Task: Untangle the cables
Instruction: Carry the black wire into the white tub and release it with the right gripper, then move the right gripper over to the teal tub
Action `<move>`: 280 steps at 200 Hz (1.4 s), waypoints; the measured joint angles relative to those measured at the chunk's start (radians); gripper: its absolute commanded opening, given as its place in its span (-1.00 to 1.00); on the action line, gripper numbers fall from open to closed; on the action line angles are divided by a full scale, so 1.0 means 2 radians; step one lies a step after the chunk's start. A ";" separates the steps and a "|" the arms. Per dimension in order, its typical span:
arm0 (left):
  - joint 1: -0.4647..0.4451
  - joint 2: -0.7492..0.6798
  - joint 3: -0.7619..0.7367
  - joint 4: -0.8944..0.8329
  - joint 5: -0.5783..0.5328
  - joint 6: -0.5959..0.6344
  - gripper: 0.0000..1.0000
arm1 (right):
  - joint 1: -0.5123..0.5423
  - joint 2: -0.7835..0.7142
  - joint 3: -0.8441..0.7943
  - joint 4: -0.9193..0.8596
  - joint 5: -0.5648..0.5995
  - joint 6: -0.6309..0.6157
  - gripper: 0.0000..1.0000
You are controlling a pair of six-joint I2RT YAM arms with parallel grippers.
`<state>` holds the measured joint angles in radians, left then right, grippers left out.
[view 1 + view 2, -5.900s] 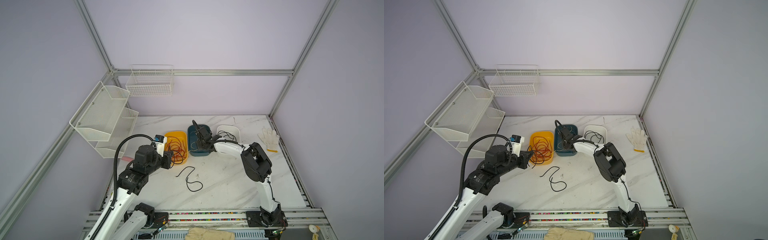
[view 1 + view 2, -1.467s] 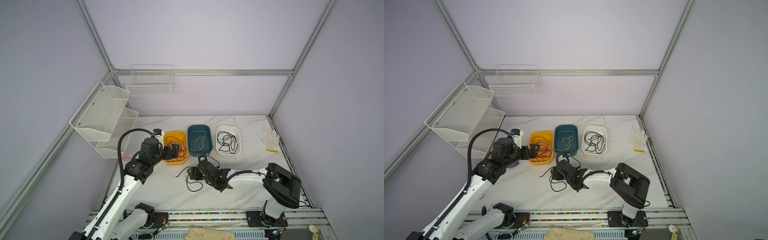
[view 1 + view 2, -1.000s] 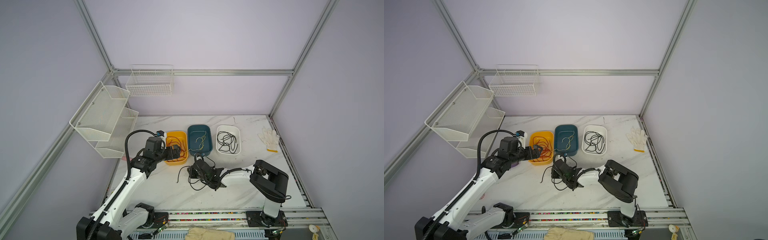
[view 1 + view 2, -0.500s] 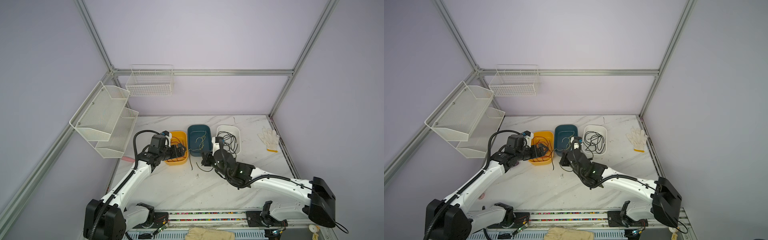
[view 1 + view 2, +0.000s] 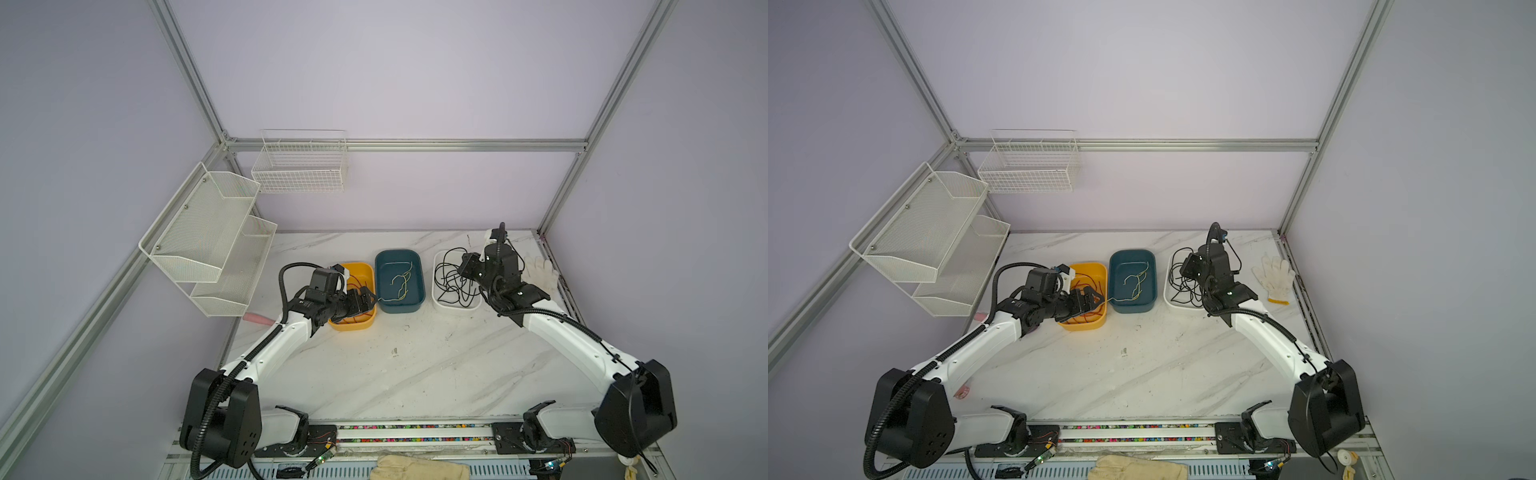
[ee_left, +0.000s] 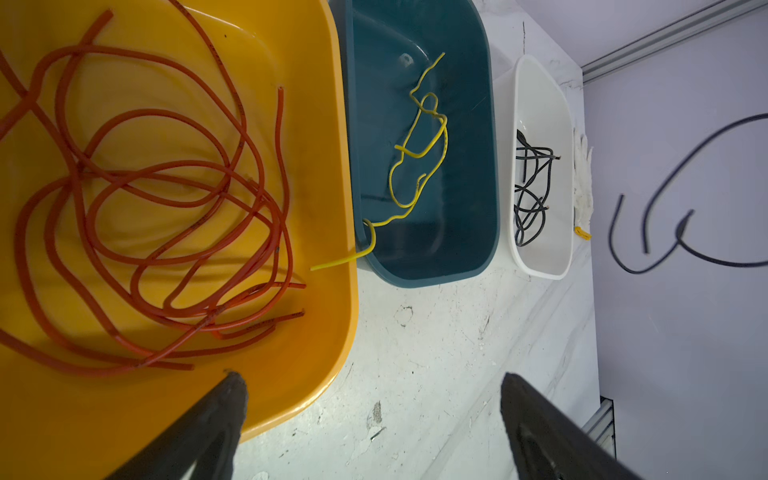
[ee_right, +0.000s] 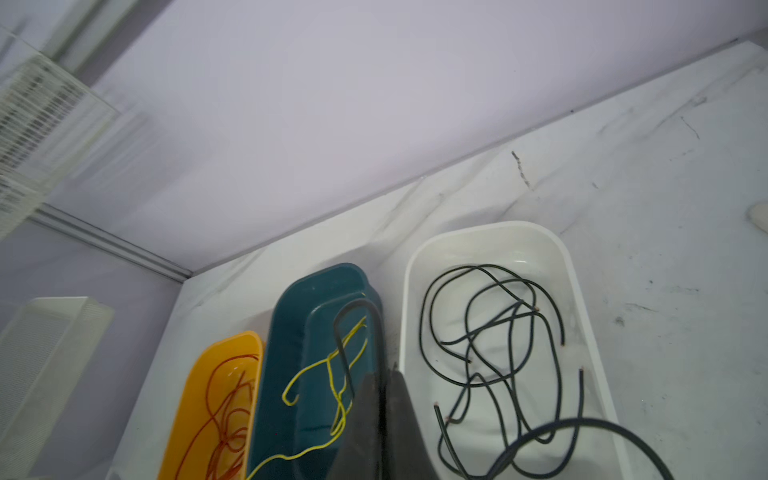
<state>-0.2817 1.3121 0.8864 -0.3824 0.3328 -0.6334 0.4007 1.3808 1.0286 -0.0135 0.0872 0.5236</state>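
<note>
1. Top views.
   - Cables lie sorted by colour: red cables (image 5: 354,286) in the yellow bin (image 5: 353,326), yellow cables (image 5: 399,282) in the teal bin (image 5: 399,310), black cables (image 5: 446,284) in the white bin (image 5: 455,309).
   - The three bins stand side by side on the worktop (image 5: 415,365).
   - Left tool (image 5: 366,298) is over the yellow bin's near end, jaws wide, nothing in them.
   - Right tool (image 5: 1183,270) is over the white bin (image 5: 1177,307), jaws narrow.

2. Left wrist.
   - Left tool (image 6: 372,378) is wide and empty, straddling the yellow bin's rim (image 6: 311,124).
   - One yellow end (image 6: 340,261) hangs over the teal bin's rim into the yellow bin.
   - Risk: a descent here could hook that end or shove the bin. Either would drag yellow in among the red cables (image 6: 283,145).

3. Right wrist.
   - Right tool (image 7: 384,374) is pinched shut on a black cable (image 7: 357,302).
   - Its loop arches up from the jaws and seems to stand over the teal bin (image 7: 291,316), not the white one. Depth is hard to judge from this angle.
   - Risk: letting go here may drop the loop onto the yellow cables (image 7: 328,365) and mix the colours again.
   - Risk: the slack end could catch the loose black cables (image 7: 517,305) in the white bin (image 7: 582,291). A lift would then pull them out over the rim.
   - The wire looks springy, so on release it may flick past the bin wall.
</note>
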 measured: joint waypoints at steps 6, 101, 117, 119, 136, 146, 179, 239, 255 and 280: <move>0.000 0.000 0.000 0.000 -0.001 0.001 0.89 | -0.009 0.012 -0.004 0.002 -0.006 0.000 -1.00; 0.000 -0.055 0.005 -0.062 -0.056 0.062 0.94 | -0.056 0.139 -0.014 0.052 -0.055 0.003 -1.00; 0.000 -0.075 0.008 -0.076 -0.076 0.080 0.96 | -0.057 0.153 -0.007 0.054 -0.058 0.003 -1.00; 0.000 -0.077 0.008 -0.077 -0.079 0.082 0.96 | -0.057 0.156 -0.005 0.054 -0.060 0.003 -1.00; 0.000 -0.097 0.008 -0.087 -0.100 0.097 0.97 | -0.057 0.180 0.010 0.057 -0.067 0.003 -1.00; 0.000 -0.105 0.008 -0.089 -0.110 0.103 0.97 | -0.057 0.187 0.012 0.059 -0.068 0.006 -1.00; 0.004 -0.113 0.008 -0.089 -0.125 0.113 0.97 | -0.056 0.196 0.031 0.059 -0.066 0.015 -1.00; 0.011 -0.111 0.008 -0.091 -0.130 0.117 0.97 | -0.039 0.237 0.092 0.065 -0.053 0.024 -1.00; 0.012 -0.111 0.008 -0.091 -0.130 0.117 0.97 | -0.036 0.254 0.094 0.064 -0.052 0.027 -1.00; 0.012 -0.111 0.008 -0.090 -0.129 0.117 0.97 | -0.035 0.270 0.092 0.054 -0.044 0.038 -0.39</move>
<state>-0.2573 1.0904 0.9020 -0.5632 0.0750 -0.4000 0.3302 1.9209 1.2129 0.0948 -0.0006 0.5987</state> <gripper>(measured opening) 0.984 0.165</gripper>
